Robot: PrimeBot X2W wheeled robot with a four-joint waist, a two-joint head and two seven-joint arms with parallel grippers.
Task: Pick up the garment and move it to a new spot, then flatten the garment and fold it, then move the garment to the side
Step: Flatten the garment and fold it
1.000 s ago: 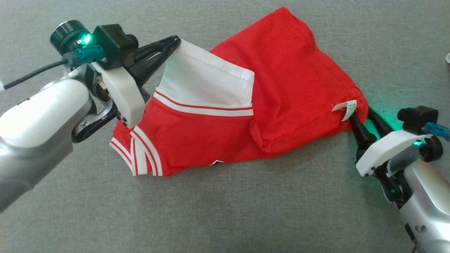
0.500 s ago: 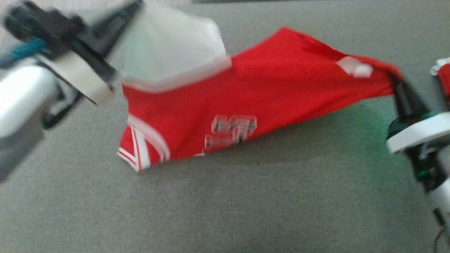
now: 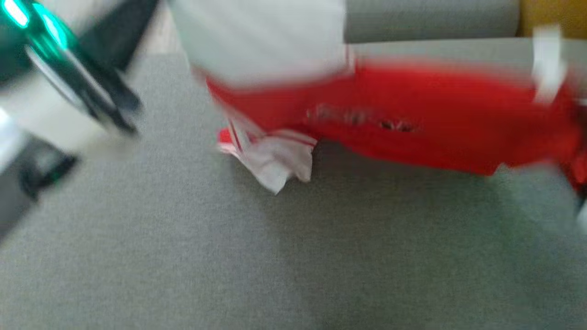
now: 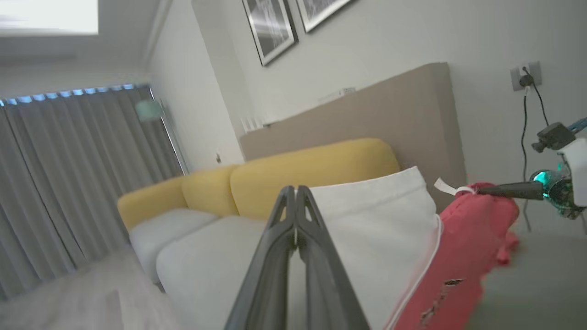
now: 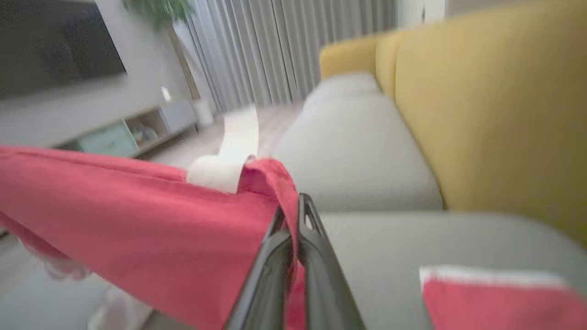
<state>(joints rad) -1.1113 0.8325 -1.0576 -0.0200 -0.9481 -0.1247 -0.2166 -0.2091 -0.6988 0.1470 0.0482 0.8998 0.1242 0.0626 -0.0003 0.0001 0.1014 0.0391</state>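
Note:
The garment [image 3: 435, 123] is a red jersey with a white panel [image 3: 261, 36] and a white tag [image 3: 545, 64]. It hangs stretched between my two grippers above the grey cushion [image 3: 229, 256]; the head view is blurred. My left gripper [image 4: 296, 190] is shut on the edge of the white panel [image 4: 367, 229], and its dark fingers [image 3: 124, 32] show at the head view's upper left. My right gripper [image 5: 297, 201] is shut on the garment's red corner [image 5: 137, 220] beside the tag [image 5: 229, 151]. A striped white sleeve [image 3: 275, 160] dangles lowest.
A yellow sofa backrest [image 5: 481, 114] and pale grey seat cushions [image 5: 357, 151] lie beyond the garment. Another red-and-white cloth [image 5: 500, 298] rests on the cushion near my right gripper. Grey curtains [image 4: 69, 183] and a low TV unit [image 5: 114, 133] stand farther off.
The right gripper, open at the tagged corner a second ago, has shut on it. Both arms have raised the garment off the cushion and pulled it taut. The head camera has tilted up.

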